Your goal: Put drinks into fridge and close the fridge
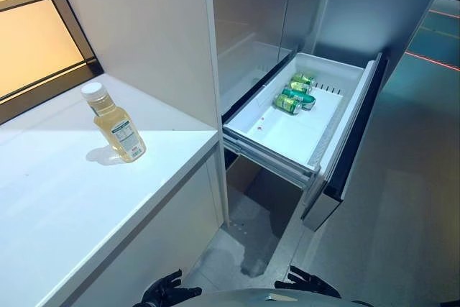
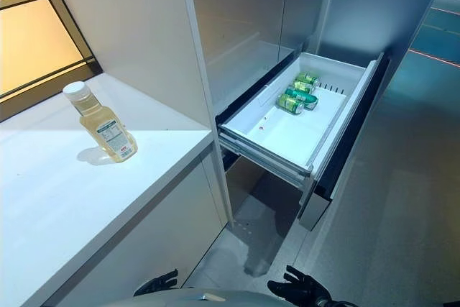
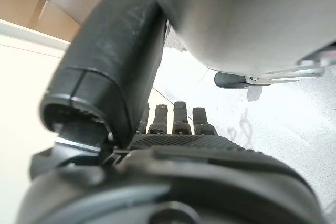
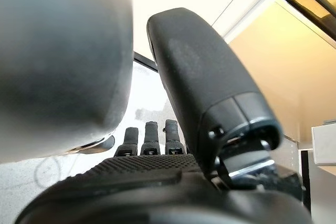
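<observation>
A clear bottle (image 1: 115,123) of pale yellow drink with a white cap stands upright on the white counter (image 1: 65,199) at the left. The fridge's white drawer (image 1: 287,131) is pulled open, with green cans (image 1: 296,93) lying at its far end. My left hand (image 1: 167,291) and right hand (image 1: 307,281) hang low at the bottom of the eye views, far from the bottle and the drawer. Both hands are empty with fingers straight and relaxed, as the left wrist view (image 3: 173,119) and right wrist view (image 4: 149,135) show.
The fridge's grey doors (image 1: 251,19) rise above the drawer. A white side panel (image 1: 154,34) stands between counter and fridge. An amber-lit window (image 1: 32,26) is at the far left. Grey floor (image 1: 388,235) stretches to the right of the drawer.
</observation>
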